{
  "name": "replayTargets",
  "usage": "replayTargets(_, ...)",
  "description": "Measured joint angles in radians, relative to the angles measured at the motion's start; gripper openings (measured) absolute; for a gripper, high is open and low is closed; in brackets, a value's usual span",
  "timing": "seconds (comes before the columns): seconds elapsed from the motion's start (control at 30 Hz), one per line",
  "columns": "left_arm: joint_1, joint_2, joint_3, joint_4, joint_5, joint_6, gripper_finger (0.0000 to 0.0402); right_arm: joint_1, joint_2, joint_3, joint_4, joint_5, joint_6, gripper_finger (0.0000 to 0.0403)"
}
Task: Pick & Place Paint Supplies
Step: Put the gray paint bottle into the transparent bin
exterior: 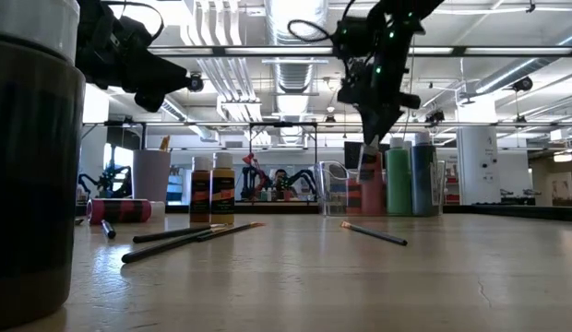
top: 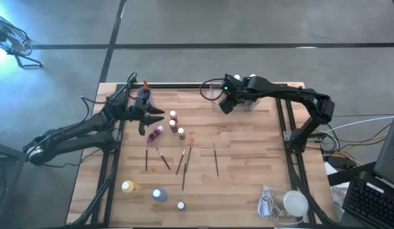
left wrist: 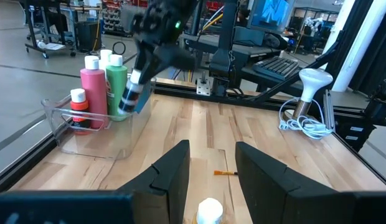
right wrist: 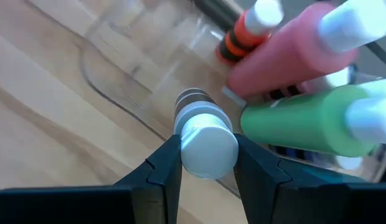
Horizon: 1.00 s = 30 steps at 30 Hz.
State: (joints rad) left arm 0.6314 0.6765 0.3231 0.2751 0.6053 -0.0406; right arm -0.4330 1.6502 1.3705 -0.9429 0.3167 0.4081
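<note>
While the table (top: pixel 248 191) is scanned from its left side, the left gripper (top: pixel 146 119) is seen hovering near the back left corner, its two dark fingers (left wrist: pixel 171 180) held apart with nothing between them; a white bottle cap (left wrist: pixel 210 210) is seen just below the gap in the left wrist view. A pink bottle (top: pixel 155 134) is laid on its side just beside that gripper, and two small brown-bodied bottles (top: pixel 173 124) are stood upright next to it, with another capped bottle (top: pixel 181 133) close by. Nearer the front, four thin dark paintbrushes (top: pixel 163 158) are scattered across the middle boards, and a fifth paintbrush (top: pixel 215 158) is laid apart to their right. Along the front edge a yellow bottle (top: pixel 128 187), a blue-purple bottle (top: pixel 159 194) and a small white-capped bottle (top: pixel 181 205) are set. Farther right, at the back, the right gripper (top: pixel 227 104) is held over the near edge of the clear tray (left wrist: pixel 68 134), clamped on a pale-capped bottle (right wrist: pixel 205 140). Tall pink (left wrist: pixel 93 90) and green (left wrist: pixel 117 87) bottles are stood inside that tray, with a small orange-banded one (left wrist: pixel 79 111) beside them. A white lump with a coiled cord (top: pixel 291 203) is left at the front right corner.
</note>
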Motion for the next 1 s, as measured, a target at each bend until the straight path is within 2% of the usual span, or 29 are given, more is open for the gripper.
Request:
replayTargets(0.3,0.0,0.0,0.0,0.0,0.0,0.0,0.0135,-0.036,0.08,0.0,-0.001,0.025,0.002,0.0112)
replayTargets(1.0,0.0,0.0,0.0,0.001,0.0,-0.001,0.0135,-0.129,0.17,-0.002,0.043,0.05,-0.027,0.0118)
